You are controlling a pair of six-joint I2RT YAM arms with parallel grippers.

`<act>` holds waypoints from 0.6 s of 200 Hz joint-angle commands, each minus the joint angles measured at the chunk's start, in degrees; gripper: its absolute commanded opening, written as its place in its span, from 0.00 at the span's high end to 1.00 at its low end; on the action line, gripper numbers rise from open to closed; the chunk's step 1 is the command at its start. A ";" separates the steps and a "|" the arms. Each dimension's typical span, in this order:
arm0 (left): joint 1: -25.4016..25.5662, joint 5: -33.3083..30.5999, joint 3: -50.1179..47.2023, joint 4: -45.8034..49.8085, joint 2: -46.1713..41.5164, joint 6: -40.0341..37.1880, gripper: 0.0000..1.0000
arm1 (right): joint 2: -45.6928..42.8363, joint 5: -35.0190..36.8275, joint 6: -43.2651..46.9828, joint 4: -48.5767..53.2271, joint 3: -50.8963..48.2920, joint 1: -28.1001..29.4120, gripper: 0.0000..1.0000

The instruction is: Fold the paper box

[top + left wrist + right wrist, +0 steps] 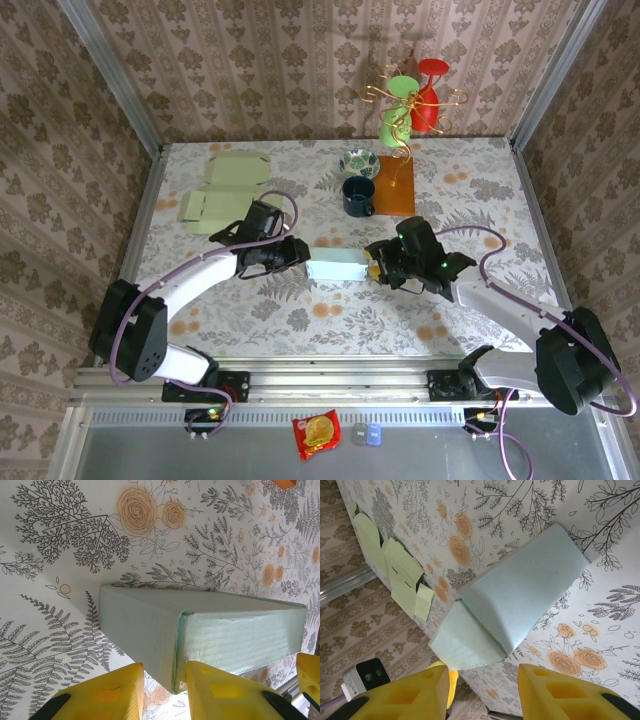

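The pale green paper box (336,267) lies mid-table (300,320) with bare floral surface toward the near edge, the left claw (165,692) part-open at its left end edge, the right claw (482,690) part-open around its right end flap.

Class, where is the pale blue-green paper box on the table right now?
In the overhead view, the paper box lies near the middle of the table, between the left hand and the right hand, in front of the dark blue mug.
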State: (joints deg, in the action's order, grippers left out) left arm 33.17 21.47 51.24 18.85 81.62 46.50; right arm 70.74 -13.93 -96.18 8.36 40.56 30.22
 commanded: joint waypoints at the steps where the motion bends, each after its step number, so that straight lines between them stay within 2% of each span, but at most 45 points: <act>1: 0.67 -2.05 -2.01 3.83 1.26 -1.17 0.72 | 2.32 0.51 -1.62 -0.45 -0.89 0.53 0.60; 30: 0.91 -2.12 -2.11 3.67 1.15 -1.15 0.73 | 3.04 0.40 -2.84 0.19 -1.95 0.52 0.63; 61: 1.28 -2.23 -2.47 3.10 0.82 -1.15 0.75 | 1.14 1.32 -3.96 2.92 -0.64 0.80 0.63; 85: 1.68 -2.23 -2.88 2.43 0.51 -1.35 0.75 | -1.28 5.99 -11.30 3.97 0.35 2.86 0.52; 105: 2.05 -2.31 -3.32 1.75 0.11 -1.43 0.76 | -0.92 9.73 -20.07 8.42 2.74 5.41 0.38; 120: 2.33 -2.40 -3.60 1.38 -0.05 -1.31 0.76 | -0.07 12.81 -23.35 6.67 3.50 6.73 0.29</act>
State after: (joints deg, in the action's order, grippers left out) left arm 34.52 20.78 50.19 16.53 81.06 46.48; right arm 70.50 -8.45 -109.40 12.38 41.25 34.96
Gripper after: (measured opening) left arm 0.241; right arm 0.656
